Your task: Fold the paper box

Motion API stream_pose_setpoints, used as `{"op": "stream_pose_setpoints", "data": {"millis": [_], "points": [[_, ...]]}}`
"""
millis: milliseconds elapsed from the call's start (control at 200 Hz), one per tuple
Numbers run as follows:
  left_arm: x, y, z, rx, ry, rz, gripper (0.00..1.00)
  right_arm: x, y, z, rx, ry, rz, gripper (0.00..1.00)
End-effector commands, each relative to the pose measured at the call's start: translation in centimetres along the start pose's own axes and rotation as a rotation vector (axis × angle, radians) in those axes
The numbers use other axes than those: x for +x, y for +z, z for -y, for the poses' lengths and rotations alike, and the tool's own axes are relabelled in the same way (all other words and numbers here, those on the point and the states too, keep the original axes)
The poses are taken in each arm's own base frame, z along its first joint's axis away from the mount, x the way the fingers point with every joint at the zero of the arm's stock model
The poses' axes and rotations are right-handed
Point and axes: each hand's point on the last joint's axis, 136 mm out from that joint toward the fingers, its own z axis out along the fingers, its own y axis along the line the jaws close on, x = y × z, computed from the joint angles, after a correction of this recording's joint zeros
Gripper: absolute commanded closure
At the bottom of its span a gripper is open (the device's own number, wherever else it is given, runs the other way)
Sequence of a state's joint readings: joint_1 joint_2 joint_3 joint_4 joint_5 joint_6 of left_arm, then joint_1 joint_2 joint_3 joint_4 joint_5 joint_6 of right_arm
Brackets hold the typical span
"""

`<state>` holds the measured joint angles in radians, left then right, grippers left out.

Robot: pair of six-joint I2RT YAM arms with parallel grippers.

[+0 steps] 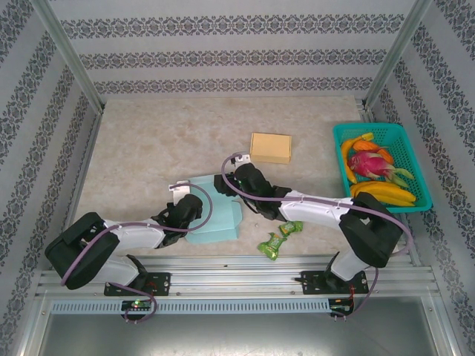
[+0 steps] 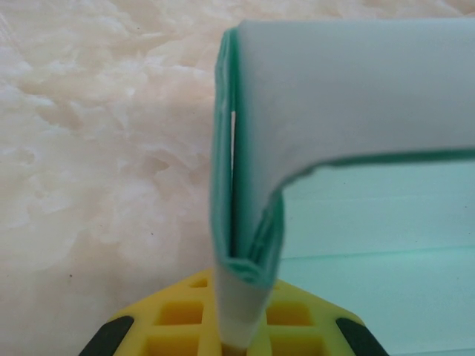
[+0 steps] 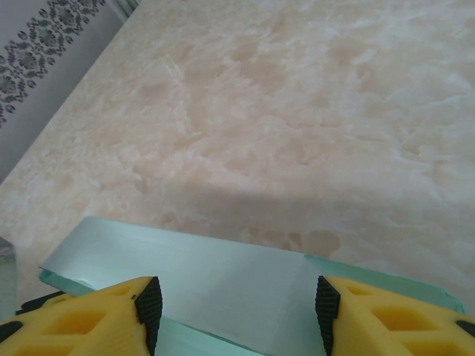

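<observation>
Well, the pale green paper box (image 1: 219, 215) sits on the marbled tabletop (image 1: 163, 141) near the front edge, between the two arms and partly under them. One panel stands up from its flat base and curls over at the top.

The left pincer (image 2: 237, 337) is clamped on that box: its yellow fingers (image 2: 178, 326) are pressed together on a doubled-over strip of the paper, which rises straight up from them. In the top view this arm reaches in from the left, with its wrist against the box's left side.

The right pincer (image 3: 236, 311) stands apart, its black-tipped yellow fingers (image 3: 111, 319) wide of each other. A flat band of the paper lies in the gap just beyond them, and I cannot tell whether either tip touches it. From above, this arm comes across from the right and hangs over the box's far right corner.

A small brown cardboard box (image 1: 271, 147) lies beyond, apart from the green one. Two green wrappers (image 1: 276, 239) lie near the front edge, just beside the right arm. At the right side stands a teal basket (image 1: 419, 174) holding bananas (image 1: 386, 193) and a pink dragon fruit (image 1: 369, 163).
</observation>
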<state>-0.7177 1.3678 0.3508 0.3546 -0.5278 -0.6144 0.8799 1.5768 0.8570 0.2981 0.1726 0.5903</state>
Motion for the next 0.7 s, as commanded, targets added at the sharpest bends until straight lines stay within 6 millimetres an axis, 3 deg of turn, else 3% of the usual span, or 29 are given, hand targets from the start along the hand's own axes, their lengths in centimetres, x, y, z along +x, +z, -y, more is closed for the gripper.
{"op": "stream_pose_setpoints", "data": {"millis": [0, 220, 415, 570, 694], "points": [[-0.4, 0.2, -0.6, -0.021, -0.048, 0.029, 1.00, 0.8, 0.5, 0.0, 0.004, 0.027, 0.009, 0.42], [0.0, 0.5, -0.3, -0.009, -0.058, 0.017, 1.00, 2.2, 1.3, -2.2, -0.144, 0.121, -0.011, 0.42], [0.4, 0.6, 0.0, 0.006, -0.057, 0.006, 1.00, 1.4, 1.0, -5.2, -0.358, 0.217, 0.032, 0.41], [0.8, 0.6, -0.2, 0.005, -0.062, -0.004, 1.00, 0.8, 0.4, -5.4, -0.422, 0.230, 0.095, 0.42], [1.0, 0.6, -0.6, -0.021, -0.062, -0.009, 1.00, 1.9, 0.6, -4.3, -0.364, 0.155, 0.075, 0.42]]}}
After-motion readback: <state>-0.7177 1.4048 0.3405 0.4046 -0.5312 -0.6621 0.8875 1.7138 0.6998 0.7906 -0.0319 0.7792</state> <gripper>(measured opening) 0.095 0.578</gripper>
